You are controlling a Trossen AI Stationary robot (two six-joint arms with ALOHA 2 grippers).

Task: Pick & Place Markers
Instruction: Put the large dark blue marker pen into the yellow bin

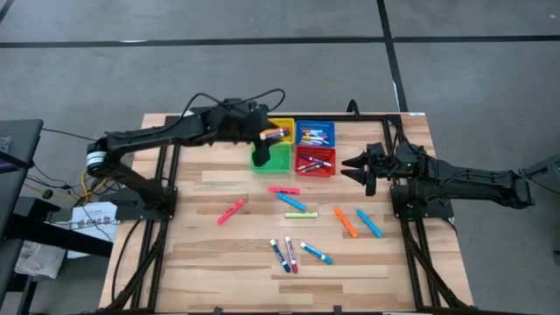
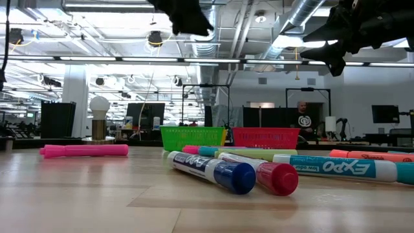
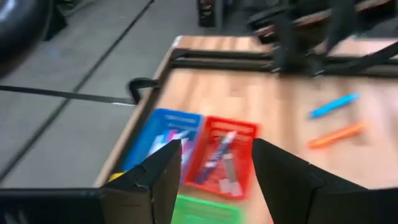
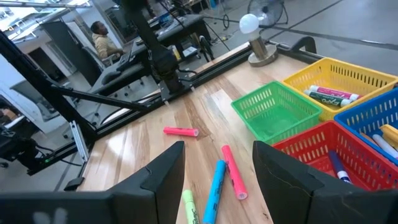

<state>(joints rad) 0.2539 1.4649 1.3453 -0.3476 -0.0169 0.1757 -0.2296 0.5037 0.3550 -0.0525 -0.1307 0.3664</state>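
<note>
Holding scattered markers (image 1: 292, 202), wooden table (image 1: 192, 262) on grey floor (image 1: 175, 70)

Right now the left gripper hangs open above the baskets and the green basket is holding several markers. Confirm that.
Not quite. The left gripper does hang open above the baskets, but the green basket is empty, as the right wrist view shows. The markers lie in the yellow basket, the blue basket and the red basket, with more loose on the table.
</note>
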